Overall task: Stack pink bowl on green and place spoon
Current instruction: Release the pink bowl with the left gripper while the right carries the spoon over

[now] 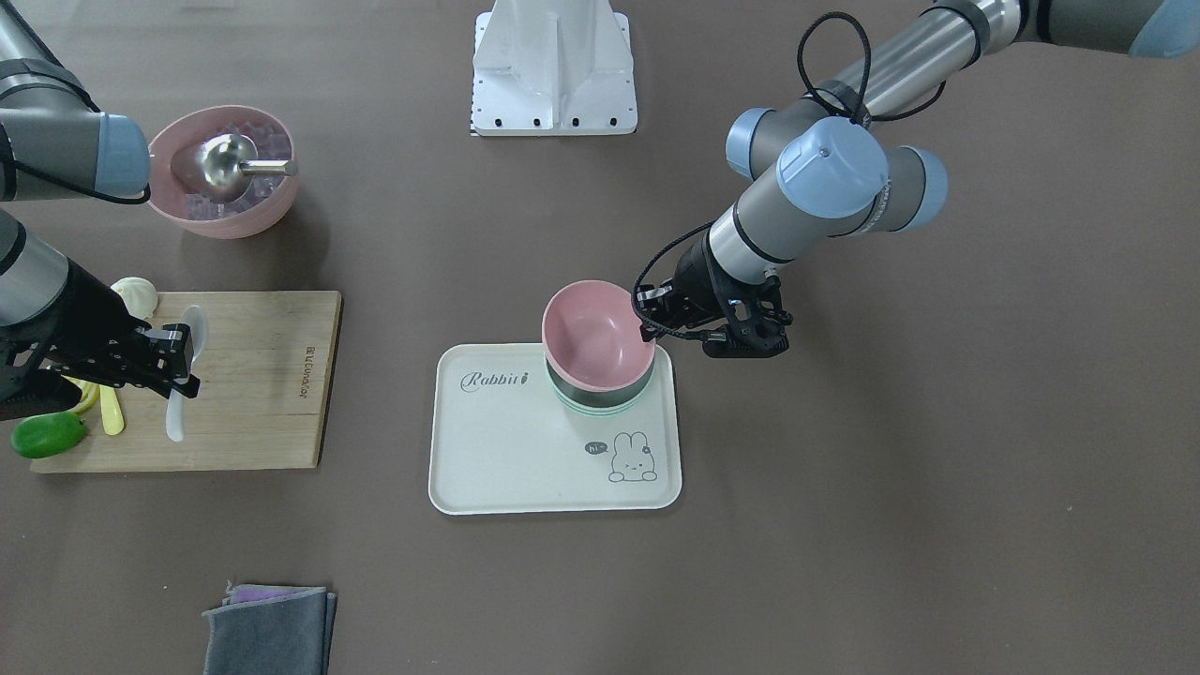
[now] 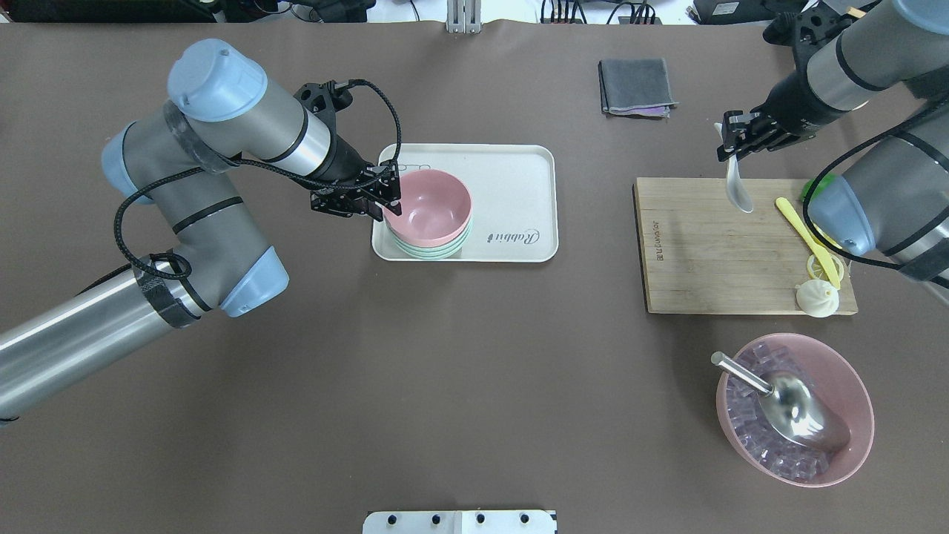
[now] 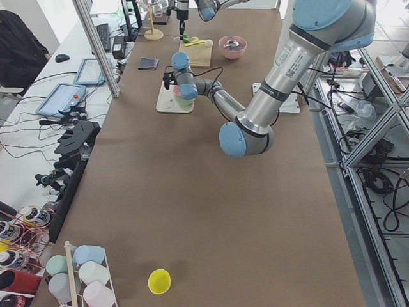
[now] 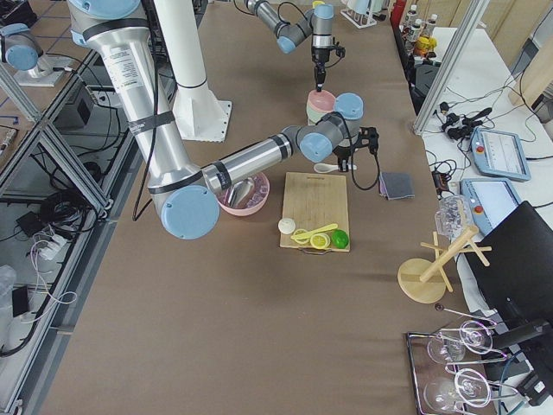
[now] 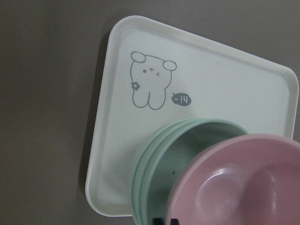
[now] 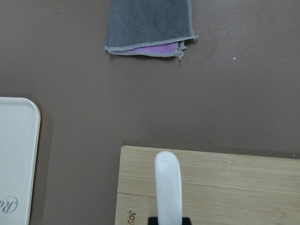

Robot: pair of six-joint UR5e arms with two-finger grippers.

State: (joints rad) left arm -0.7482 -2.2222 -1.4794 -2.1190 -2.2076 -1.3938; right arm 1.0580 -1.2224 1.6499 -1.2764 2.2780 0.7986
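The pink bowl [image 2: 428, 208] sits tilted in the stacked green bowls [image 2: 434, 250] at the near left corner of the white rabbit tray [image 2: 511, 185]. My left gripper [image 2: 385, 200] is shut on the pink bowl's left rim. In the left wrist view the pink bowl [image 5: 243, 183] hangs off-centre over the green bowl [image 5: 187, 140]. My right gripper [image 2: 730, 144] is shut on the handle of the white spoon [image 2: 736, 185] and holds it over the far edge of the wooden board [image 2: 704, 252]. The right wrist view shows the spoon [image 6: 168, 187] pointing away.
On the board lie a yellow spoon [image 2: 804, 237], a dumpling [image 2: 818, 298] and a green pepper [image 1: 47, 434]. A second pink bowl [image 2: 793, 415] holds ice cubes and a metal scoop. A folded grey cloth [image 2: 636, 87] lies at the far side.
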